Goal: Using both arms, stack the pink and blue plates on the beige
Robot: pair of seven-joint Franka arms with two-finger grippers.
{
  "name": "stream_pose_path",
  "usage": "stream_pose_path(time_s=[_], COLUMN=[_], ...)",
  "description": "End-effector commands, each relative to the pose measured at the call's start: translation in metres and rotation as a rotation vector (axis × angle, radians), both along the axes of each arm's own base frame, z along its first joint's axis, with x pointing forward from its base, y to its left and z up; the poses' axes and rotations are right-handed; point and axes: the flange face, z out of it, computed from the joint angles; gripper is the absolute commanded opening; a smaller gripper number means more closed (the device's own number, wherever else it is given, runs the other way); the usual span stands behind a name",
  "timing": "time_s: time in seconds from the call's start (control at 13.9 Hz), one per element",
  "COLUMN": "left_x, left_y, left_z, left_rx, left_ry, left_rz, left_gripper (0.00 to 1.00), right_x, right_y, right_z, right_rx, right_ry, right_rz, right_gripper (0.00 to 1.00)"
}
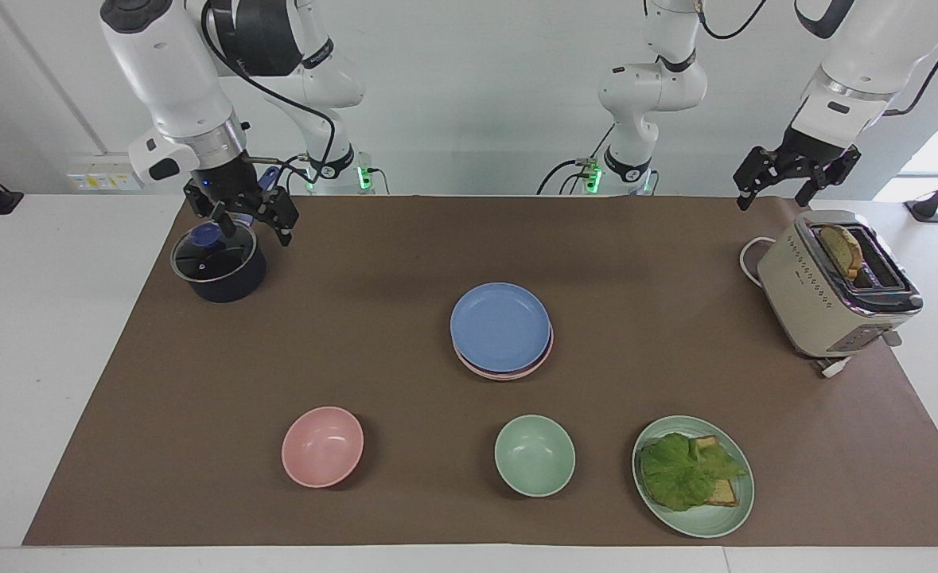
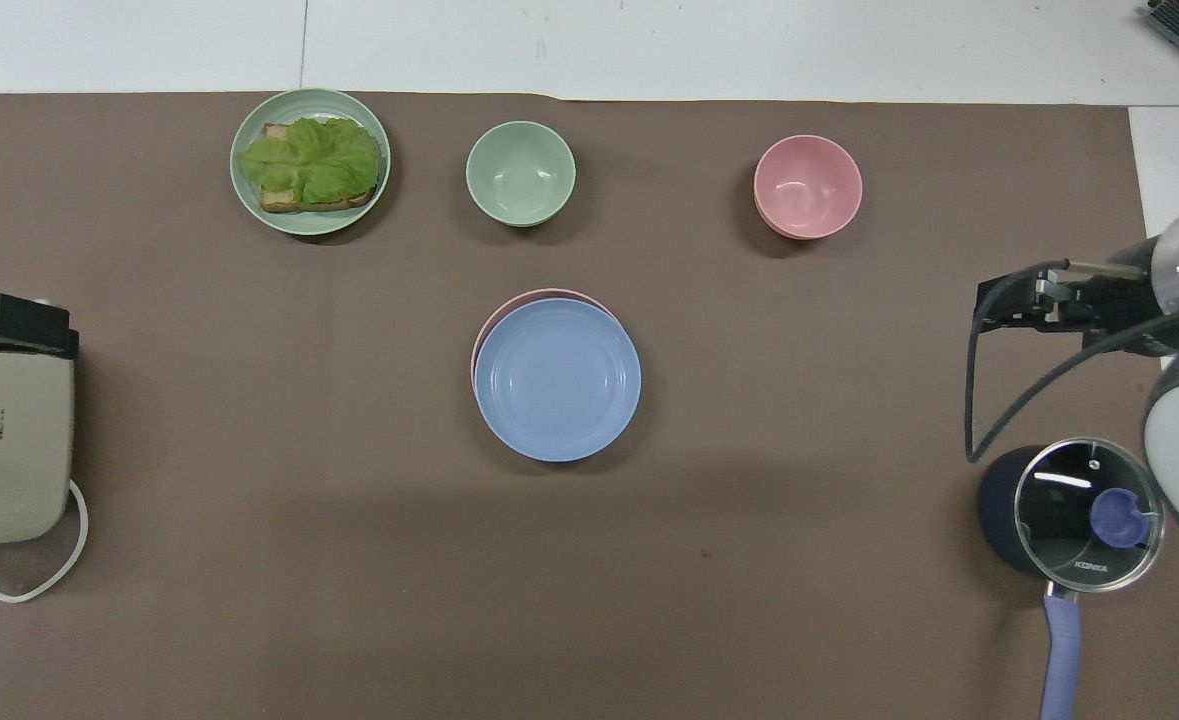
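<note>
The blue plate [image 1: 500,325] lies on top of the stack in the middle of the brown mat [image 1: 405,239]. It is round, shallow and matte, with faint rings in its well. Under it the pink plate [image 1: 546,353] shows only as a thin crescent at the edge; whether a beige plate lies beneath that cannot be told.

The right gripper [image 1: 239,215] hangs high beside the lidded saucepan [image 1: 218,263], which stands nearer the robots than the stack, toward the right arm's end of the table. Its fingers are spread apart and hold nothing. The left gripper [image 1: 795,177] hangs just above the toaster [image 1: 830,290], toward the left arm's end from the stack; its fingers are likewise spread and empty, and that arm waits.

Counted: two arms, one toaster with one slice of bread [image 1: 842,248] standing in its slot, one saucepan, and two plates visible in the stack. Farther from the robots than the stack there is one green plate [image 1: 715,521] carrying lettuce and bread, plus two bowls, a pink bowl [image 1: 322,446] and a green bowl [image 1: 534,455].
</note>
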Motion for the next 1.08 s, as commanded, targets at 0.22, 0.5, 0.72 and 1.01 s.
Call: stream_pose_path(time_s=[0.22,0.5,0.72,1.01], left_x=[-0.003,-0.003,-0.003,-0.003], left_y=[0.002,0.002,0.003,0.003], left_z=[0.005,0.005,0.005,0.005], left_rx=[0.0,0.0,0.0,0.0], left_ry=[0.004,0.004,0.004,0.004], left_rz=[0.0,0.0,0.002,0.002], left_gripper=[1.0,1.0,1.0,1.0], right_x=[-0.008,-0.01,-0.015,-0.018], right_y=[-0.011,-0.015,-0.015,-0.021], right_z=[0.044,0.044,0.049,0.051], right_rx=[-0.07,-0.047,-0.041,-0.014], right_ry=[0.04,0.048,0.046,0.039], right_rz=[0.023,0.021,0.033,0.09], right_gripper=[1.0,1.0,1.0,1.0])
